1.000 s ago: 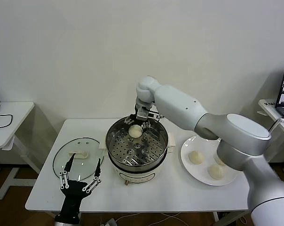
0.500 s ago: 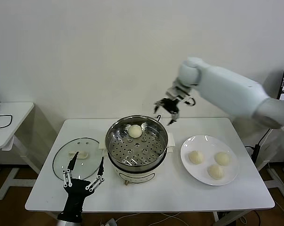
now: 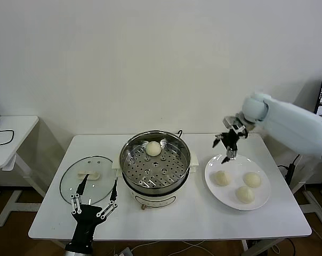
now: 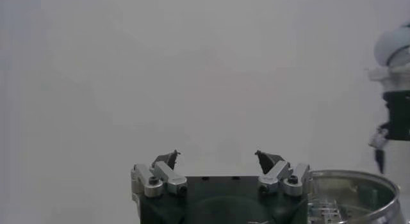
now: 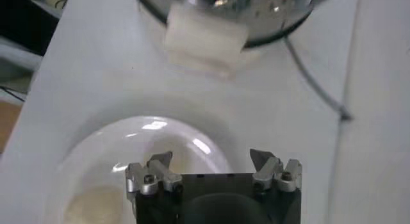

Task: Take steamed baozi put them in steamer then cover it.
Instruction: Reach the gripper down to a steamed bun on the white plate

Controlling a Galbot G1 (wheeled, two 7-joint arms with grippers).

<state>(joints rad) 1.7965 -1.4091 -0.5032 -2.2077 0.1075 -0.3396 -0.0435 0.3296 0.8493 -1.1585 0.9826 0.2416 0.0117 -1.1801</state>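
Cream-white baozi (image 3: 222, 178) on the plate (image 3: 260, 201) beside the steamer (image 3: 155, 162) look soft, light: cup yours low with the released right end effector (image 3: 225, 149); the left end effector (image 3: 93, 196) waits spread.

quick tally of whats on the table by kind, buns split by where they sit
baozi in the steamer: 1
baozi on the white plate: 3
steamer: 1
plate: 1
glass lid: 1
total: 7

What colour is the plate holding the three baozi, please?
White plate, glossy; the head view shows it best.
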